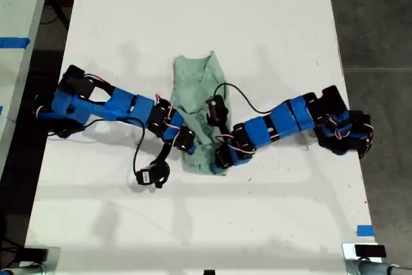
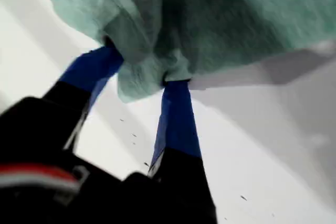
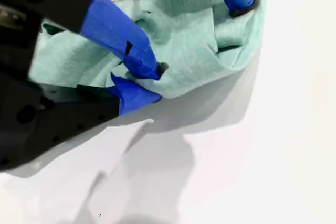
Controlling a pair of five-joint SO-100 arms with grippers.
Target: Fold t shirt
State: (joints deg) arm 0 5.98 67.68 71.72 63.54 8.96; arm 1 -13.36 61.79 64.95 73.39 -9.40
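First gripper (image 2: 139, 80): jaws clamped on t shirt (image 1: 199, 111) hem, for lifting.
Second gripper (image 3: 149, 85): pinching adjacent hem fold.
T shirt: bundled at table (image 1: 193, 17) centre; hem at 6 o'clock.

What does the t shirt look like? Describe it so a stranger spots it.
Start at the long white table and go to its middle, where two blue arms meet. The t shirt is the crumpled mint-green cloth between them, the only soft green thing there.

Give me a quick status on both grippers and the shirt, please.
My first gripper shut on shirt edge. My second gripper shut on shirt too. Shirt bunched mid-table, fold unfinished. Nothing in the way.
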